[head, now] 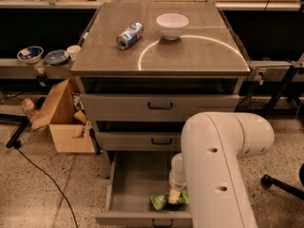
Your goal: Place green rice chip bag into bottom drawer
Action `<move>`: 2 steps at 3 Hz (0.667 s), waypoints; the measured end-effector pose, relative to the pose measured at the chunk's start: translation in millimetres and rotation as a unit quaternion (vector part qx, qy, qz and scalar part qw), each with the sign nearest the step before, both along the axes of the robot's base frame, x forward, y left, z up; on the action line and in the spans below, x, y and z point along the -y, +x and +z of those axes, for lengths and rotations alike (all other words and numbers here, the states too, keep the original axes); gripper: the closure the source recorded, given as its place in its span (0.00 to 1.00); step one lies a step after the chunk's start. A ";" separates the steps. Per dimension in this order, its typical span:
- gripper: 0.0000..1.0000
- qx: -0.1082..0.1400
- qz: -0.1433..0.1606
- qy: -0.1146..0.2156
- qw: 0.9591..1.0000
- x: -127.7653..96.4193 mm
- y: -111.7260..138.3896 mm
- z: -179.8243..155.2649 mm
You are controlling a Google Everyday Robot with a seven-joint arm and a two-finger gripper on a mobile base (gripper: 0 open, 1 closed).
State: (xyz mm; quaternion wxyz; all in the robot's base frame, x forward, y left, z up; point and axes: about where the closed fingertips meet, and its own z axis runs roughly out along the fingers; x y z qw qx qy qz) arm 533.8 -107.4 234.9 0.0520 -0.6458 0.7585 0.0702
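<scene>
Camera view: green rice chip bag (160, 202) beneath claw (175, 196), bottom drawer (134, 182)

The gripper (175, 196) is down in the bottom drawer (132, 182), near its front, and the chip bag (159, 202) lies right under it. Up behind the gripper, on the cabinet top (199, 56), a can (129, 35) lies left of a bowl (172, 25).

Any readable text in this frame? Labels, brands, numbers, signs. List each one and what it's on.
No text here is legible.
Blue-silver can on the cabinet top: printed, too blurred to read.
Green rice chip bag in the bottom drawer, with the gripper down at its right part: print too small to read.
White bowl and cardboard box: no markings visible.
</scene>
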 end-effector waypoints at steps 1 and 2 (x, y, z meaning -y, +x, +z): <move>0.00 0.000 0.000 0.000 1.000 0.0 -0.1 -0.1; 0.00 0.000 0.000 0.000 1.000 0.0 -0.1 -0.1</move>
